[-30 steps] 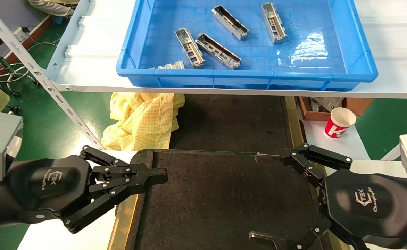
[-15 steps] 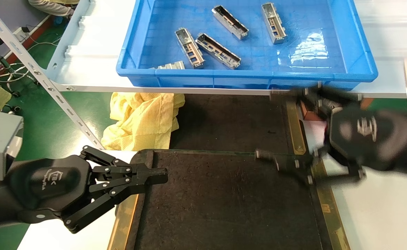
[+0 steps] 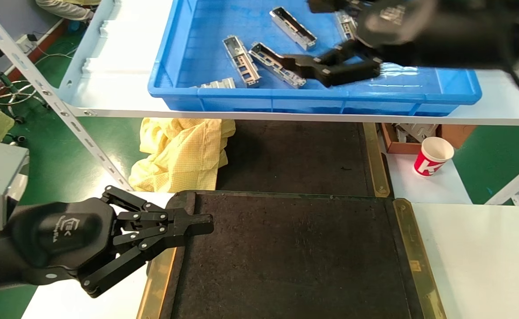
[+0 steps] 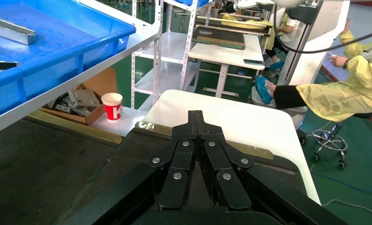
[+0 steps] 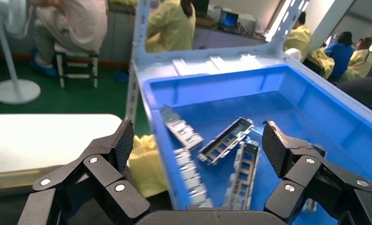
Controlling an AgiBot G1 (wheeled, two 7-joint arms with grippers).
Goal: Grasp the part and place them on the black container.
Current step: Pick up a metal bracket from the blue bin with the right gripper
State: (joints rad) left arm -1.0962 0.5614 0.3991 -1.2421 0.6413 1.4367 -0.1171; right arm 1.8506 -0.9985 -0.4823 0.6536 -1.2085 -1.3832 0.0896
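Note:
Several silver-grey parts lie in the blue bin (image 3: 458,84) on the shelf: one (image 3: 241,60) beside another (image 3: 273,63), one farther back (image 3: 293,28), one at the near wall (image 3: 217,83). My right gripper (image 3: 301,31) hovers over the bin above them, open and empty. In the right wrist view my right gripper (image 5: 199,140) frames several parts (image 5: 226,139) (image 5: 242,173). The black container (image 3: 286,257) lies empty in front of me, with brass strips (image 3: 412,257). My left gripper (image 3: 206,223) is shut and empty at its left edge, also in the left wrist view (image 4: 196,117).
A yellow cloth (image 3: 180,153) lies under the shelf at the left. A red and white paper cup (image 3: 433,156) and a cardboard box (image 3: 401,135) stand at the right. A slanted metal upright (image 3: 51,97) runs at the left. People sit behind the shelf.
My right gripper has risen from the black container's right edge and moved forward over the blue bin, still open. The left arm has not moved.

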